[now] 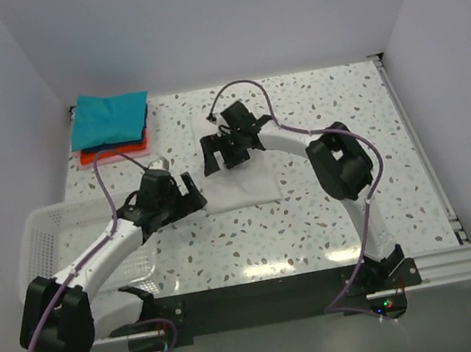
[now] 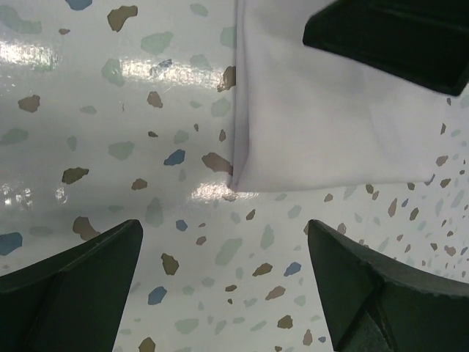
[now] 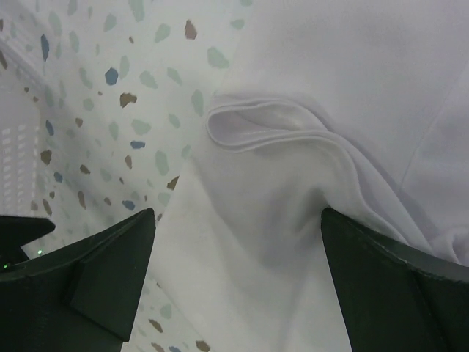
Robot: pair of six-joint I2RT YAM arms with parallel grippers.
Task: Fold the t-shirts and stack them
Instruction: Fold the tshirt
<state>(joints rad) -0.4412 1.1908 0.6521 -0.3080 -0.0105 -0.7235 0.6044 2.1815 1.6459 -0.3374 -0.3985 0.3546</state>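
The speckled table [image 1: 344, 120] bears a folded white t-shirt [image 1: 243, 191], a red-orange t-shirt [image 1: 121, 147] and a mesh basket [image 1: 40, 233].

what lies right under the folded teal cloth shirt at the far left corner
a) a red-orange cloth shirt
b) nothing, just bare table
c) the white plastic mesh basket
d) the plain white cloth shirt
A: the folded teal cloth shirt lies on a red-orange cloth shirt, whose edge shows along its near side. The plain white cloth shirt lies apart from them.
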